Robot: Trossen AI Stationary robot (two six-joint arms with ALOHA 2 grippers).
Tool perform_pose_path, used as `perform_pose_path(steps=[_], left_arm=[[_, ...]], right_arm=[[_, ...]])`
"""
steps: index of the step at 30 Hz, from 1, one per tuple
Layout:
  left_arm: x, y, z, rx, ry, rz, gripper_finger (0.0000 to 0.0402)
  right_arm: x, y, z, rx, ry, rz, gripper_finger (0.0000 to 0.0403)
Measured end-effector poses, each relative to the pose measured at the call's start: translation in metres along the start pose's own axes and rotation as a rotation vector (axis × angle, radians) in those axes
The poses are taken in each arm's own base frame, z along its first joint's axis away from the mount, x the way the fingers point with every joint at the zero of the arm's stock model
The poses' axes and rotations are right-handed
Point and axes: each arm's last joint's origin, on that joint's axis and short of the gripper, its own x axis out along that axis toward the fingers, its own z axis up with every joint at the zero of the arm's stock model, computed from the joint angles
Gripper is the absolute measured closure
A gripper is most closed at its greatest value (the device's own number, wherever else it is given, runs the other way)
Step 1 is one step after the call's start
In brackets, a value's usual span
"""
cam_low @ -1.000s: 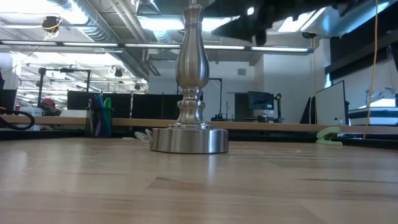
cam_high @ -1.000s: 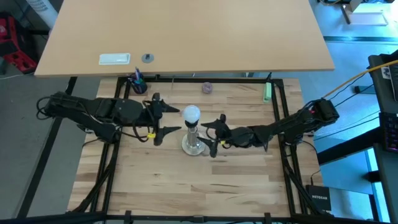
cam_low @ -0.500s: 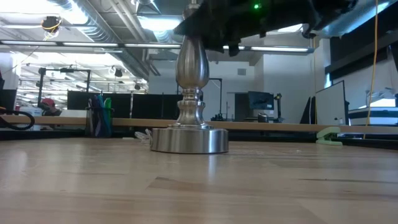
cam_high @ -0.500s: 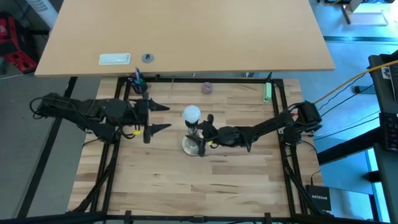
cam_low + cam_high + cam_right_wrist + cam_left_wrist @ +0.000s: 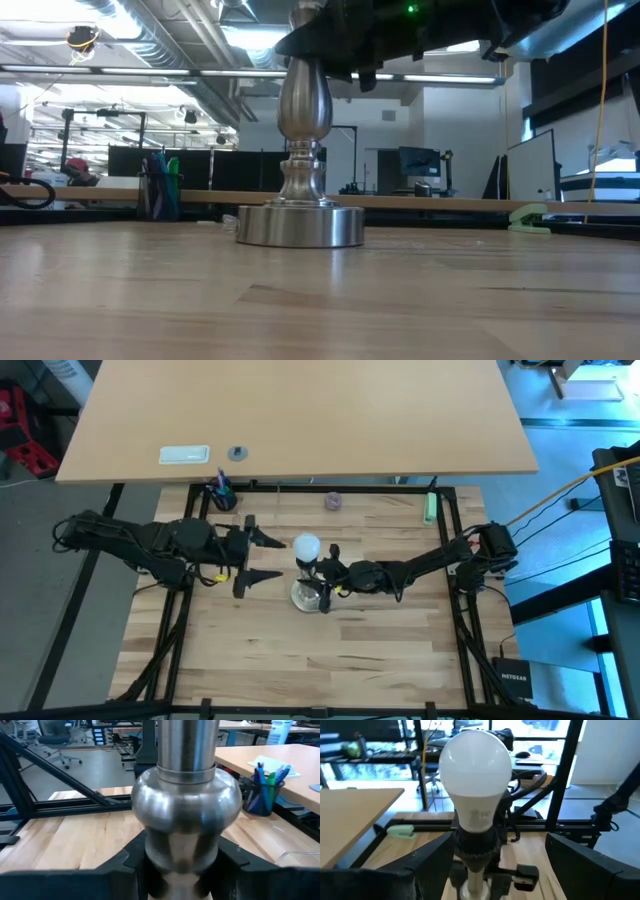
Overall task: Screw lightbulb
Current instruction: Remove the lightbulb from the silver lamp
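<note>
Judging from how things lie, the bulb [image 5: 306,546] already sits in the stand [image 5: 309,595] on the desk, the right claw [image 5: 327,572] grips the stem, and the open left claw [image 5: 262,557] (just beside) must turn it.

the lamp stand [image 5: 310,596] is set at the middle of the wooden table [image 5: 300,660], and the lightbulb [image 5: 306,546] is seated on top of it. the left gripper [image 5: 262,558] is placed just left of the bulb, the right gripper [image 5: 328,576] at the stand's stem from the right. a pen cup [image 5: 221,495] is found at the back left edge.
</note>
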Motion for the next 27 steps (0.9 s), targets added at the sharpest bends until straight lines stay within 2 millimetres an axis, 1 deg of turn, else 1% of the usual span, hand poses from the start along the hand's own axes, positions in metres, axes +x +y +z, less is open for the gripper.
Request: perform_pose_path(steps=[2,7,11,14,20,23,27], left_arm=[[0.007,0.005,0.0,0.012,-0.011,-0.022,0.0102],[0.03,0.019,-0.008,0.023,0.012,-0.063,0.0102],[0.041,0.031,-0.007,0.013,-0.039,-0.117,0.0102],[0.048,0.034,-0.007,-0.003,-0.068,-0.17,0.0102],[0.059,0.035,-0.01,-0.002,-0.082,-0.18,0.0106],[0.06,0.035,-0.009,0.001,-0.108,-0.177,0.013],[0.06,0.037,-0.008,-0.004,-0.112,-0.101,0.0194]], right_arm=[[0.0,0.0,0.0,0.003,0.0,0.005,0.0265],[0.0,0.0,0.0,0.006,-0.001,0.006,0.0265],[0.0,0.0,0.0,0.008,-0.002,0.005,0.0265],[0.0,0.0,0.0,0.011,-0.001,0.005,0.0265],[0.0,0.0,0.0,0.019,0.0,0.003,0.0265],[0.0,0.0,0.0,0.02,0.002,0.003,0.0265],[0.0,0.0,-0.001,0.029,0.006,-0.034,0.0265]])
